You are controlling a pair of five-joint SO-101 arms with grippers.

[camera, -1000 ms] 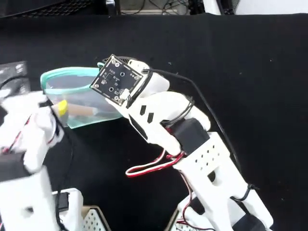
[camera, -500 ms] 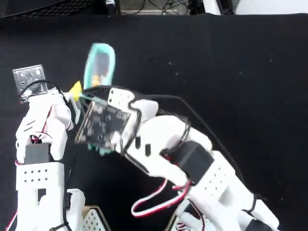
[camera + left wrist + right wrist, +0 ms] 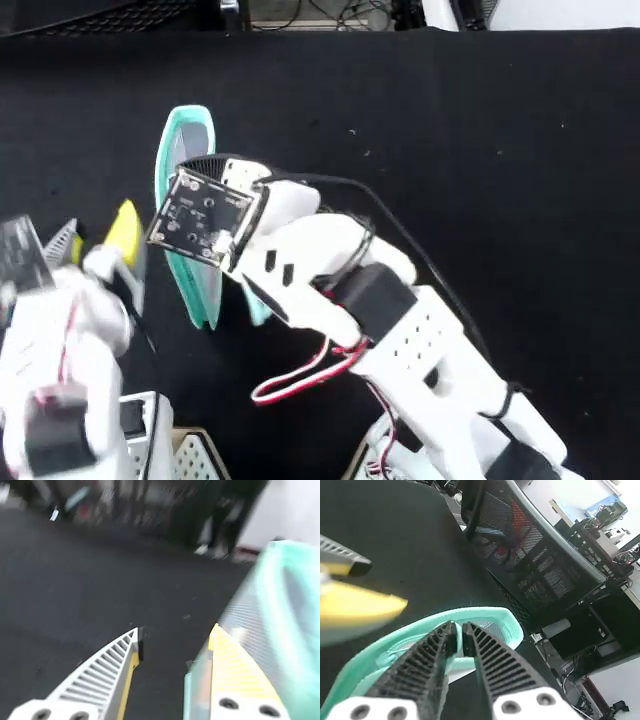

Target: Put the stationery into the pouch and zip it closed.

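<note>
The teal-rimmed clear pouch [image 3: 188,140] is held on edge over the left of the black table [image 3: 480,150]. My right gripper [image 3: 459,626] is shut, its black fingers pinching the pouch's teal rim [image 3: 490,614]; from above, its wrist board [image 3: 200,215] covers the grip. My left gripper [image 3: 175,629] is open over bare table, and its yellow finger [image 3: 235,670] lies right beside the pouch's wall [image 3: 280,595]. From above, the left gripper [image 3: 95,232] sits just left of the pouch. What is inside the pouch is too blurred to make out.
The right half of the table has free room. Both arms' white bases [image 3: 150,440] stand at the front edge. A black mesh chair [image 3: 530,565] stands beyond the table's edge.
The pouch was already held up a second ago; the right gripper has brought it nearer the front. The left gripper has turned almost in place.
</note>
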